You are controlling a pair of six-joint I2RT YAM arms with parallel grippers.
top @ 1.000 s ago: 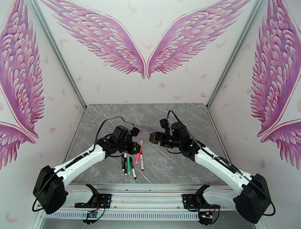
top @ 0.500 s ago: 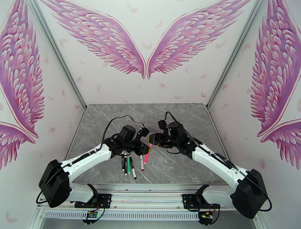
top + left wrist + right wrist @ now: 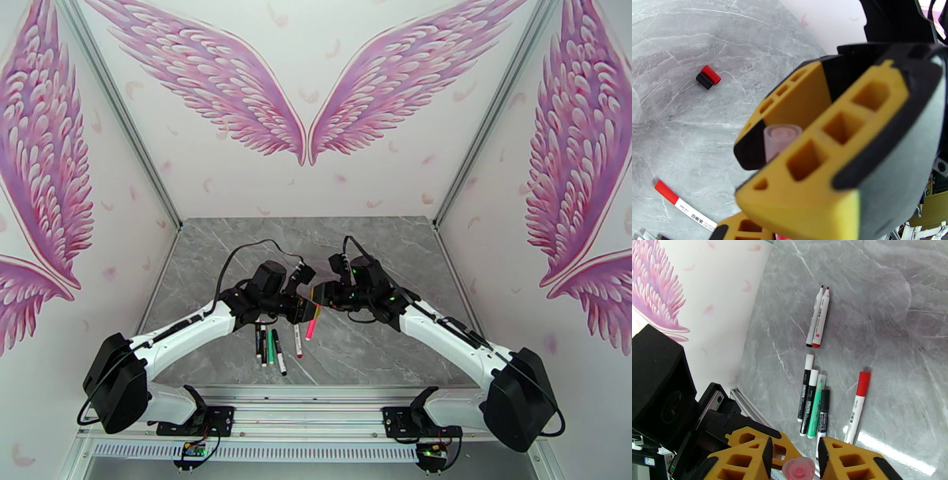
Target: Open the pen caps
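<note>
Bottom middle, the small pink plastic pen cap [image 3: 798, 469] sits inside the right gripper [image 3: 794, 453]; squeezing or not, I cannot tell. The left gripper [image 3: 299, 309] clutches the pink marker pen [image 3: 311, 328]. The cap looks light and slippery, so pinch its sides.

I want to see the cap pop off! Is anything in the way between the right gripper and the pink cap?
Nothing I can see. The pink cap sits between the right gripper's two yellow fingers, with no other thing in the gap. The left gripper holds the pink pen.
</note>
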